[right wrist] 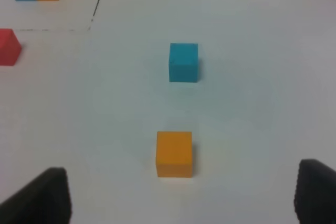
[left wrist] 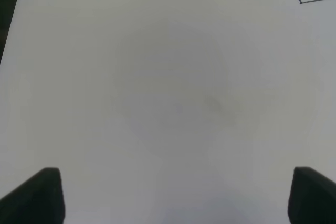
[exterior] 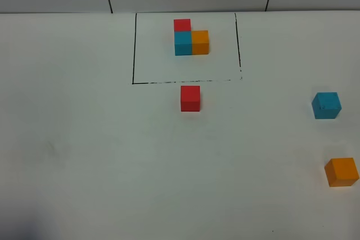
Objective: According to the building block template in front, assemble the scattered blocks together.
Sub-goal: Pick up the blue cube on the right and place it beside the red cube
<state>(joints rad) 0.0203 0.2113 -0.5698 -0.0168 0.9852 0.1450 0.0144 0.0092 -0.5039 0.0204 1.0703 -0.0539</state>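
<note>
White table (exterior: 84, 139), plain, faint smudge near left. Carries a thin black frame (exterior: 134, 49) drawn at far centre, its near line patchy. Inside the frame, the building block template (exterior: 191, 40): red cube farthest, cyan-blue touching its near side, orange touching cyan-blue's right. Red block (exterior: 190, 98) at centre, just near of the frame line, not touching it. Cyan-blue block (exterior: 326, 105) well off right. Orange block (exterior: 341, 172) nearer, by the right edge, apart from cyan-blue.

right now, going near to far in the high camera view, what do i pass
loose orange cube → loose cyan-blue cube → black frame's near line → building block template; loose red cube left out, roughly level with the cyan-blue one
</note>
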